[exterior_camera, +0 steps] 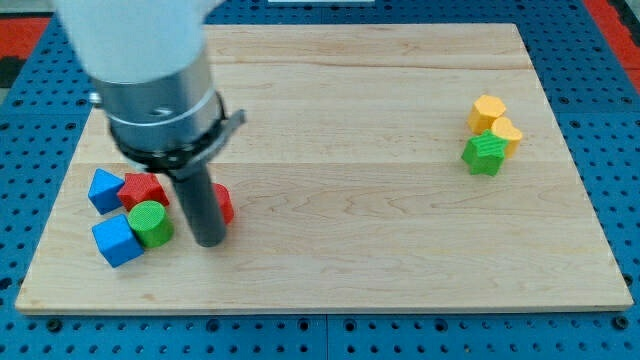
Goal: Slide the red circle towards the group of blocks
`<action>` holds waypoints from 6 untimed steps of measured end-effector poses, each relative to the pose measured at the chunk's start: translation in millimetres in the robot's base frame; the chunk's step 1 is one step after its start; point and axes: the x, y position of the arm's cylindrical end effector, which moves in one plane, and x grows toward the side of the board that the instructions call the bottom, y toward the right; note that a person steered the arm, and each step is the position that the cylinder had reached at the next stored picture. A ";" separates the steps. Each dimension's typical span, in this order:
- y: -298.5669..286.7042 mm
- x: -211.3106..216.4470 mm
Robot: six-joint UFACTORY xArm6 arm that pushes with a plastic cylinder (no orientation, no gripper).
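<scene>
The tip (209,240) touches the red circle (222,203), just right of the green cylinder (150,222); it grasps nothing.

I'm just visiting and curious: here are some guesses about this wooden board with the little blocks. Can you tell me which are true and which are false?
1. My tip is near the view's right edge. False: it stands at the view's left, among the blocks there.
2. The red circle is partly hidden behind the rod. True.
3. The green star lies beside the blue cube. False: it sits at the view's right, below the yellow hexagon and the yellow heart.
4. A green cylinder lies just left of my tip. True.
</scene>
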 end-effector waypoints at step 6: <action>1.0 -21.7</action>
